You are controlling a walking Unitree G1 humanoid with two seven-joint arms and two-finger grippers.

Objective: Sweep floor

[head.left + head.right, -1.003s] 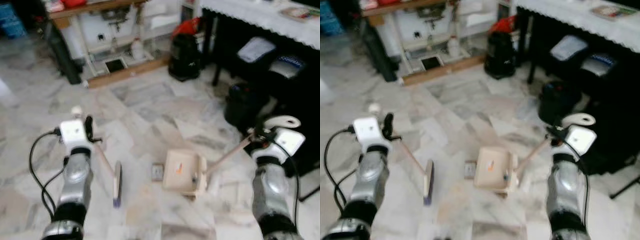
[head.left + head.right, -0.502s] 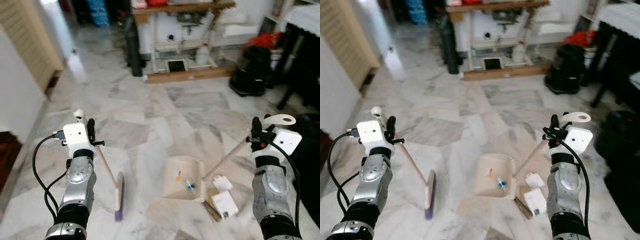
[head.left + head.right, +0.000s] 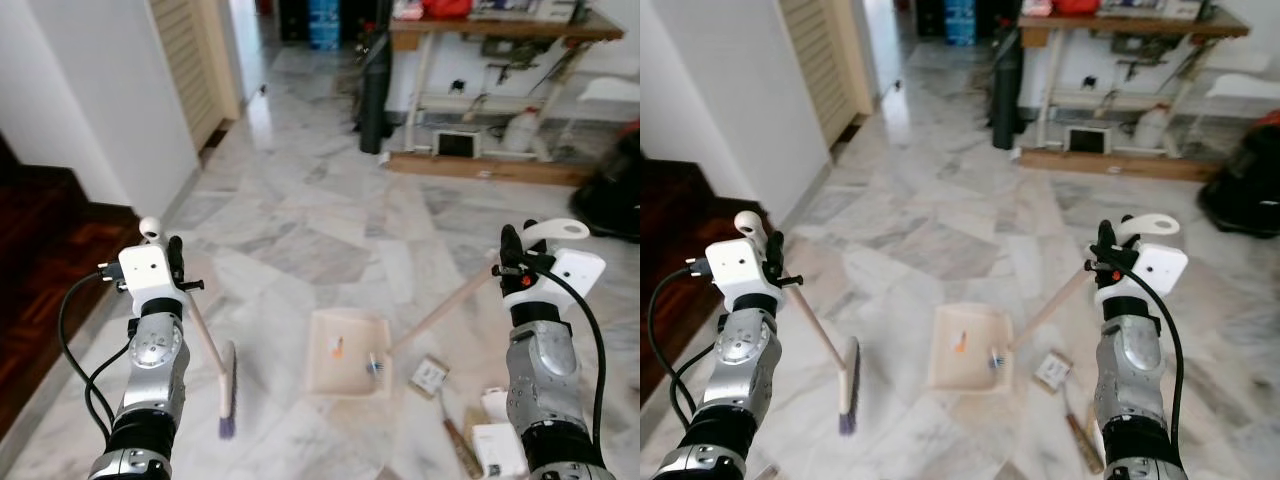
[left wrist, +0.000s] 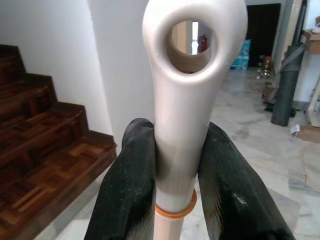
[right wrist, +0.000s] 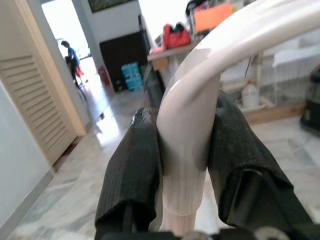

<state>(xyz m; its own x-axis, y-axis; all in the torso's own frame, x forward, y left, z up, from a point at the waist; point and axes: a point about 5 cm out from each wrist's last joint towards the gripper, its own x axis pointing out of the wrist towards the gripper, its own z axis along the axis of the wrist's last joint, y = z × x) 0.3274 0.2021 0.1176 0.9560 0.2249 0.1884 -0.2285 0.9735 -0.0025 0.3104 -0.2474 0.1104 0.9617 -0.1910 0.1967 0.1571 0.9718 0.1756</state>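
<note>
My left gripper (image 3: 176, 264) is shut on the top of a broom handle (image 4: 192, 95), a pale handle with a hanging hole. The broom's brush head (image 3: 227, 390) hangs just over the marble floor beside my left arm. My right gripper (image 3: 507, 256) is shut on the curved top of the dustpan's long handle (image 5: 195, 115). The cream dustpan (image 3: 345, 352) rests low at the floor in the middle. Inside it lie an orange scrap (image 3: 336, 347) and a blue scrap (image 3: 374, 366).
Small white boxes (image 3: 430, 376) (image 3: 498, 445) and a brown stick (image 3: 455, 440) lie on the floor at lower right. A white wall (image 3: 110, 100) and dark wooden stairs (image 3: 40, 260) stand left. A cluttered table (image 3: 490, 30) and a black bag (image 3: 615, 190) stand at the back.
The camera has swung left, bringing the wall, stairs and louvred door into sight. Broom and dustpan came along, both grips unchanged. The boxes now lie to the dustpan's right.
</note>
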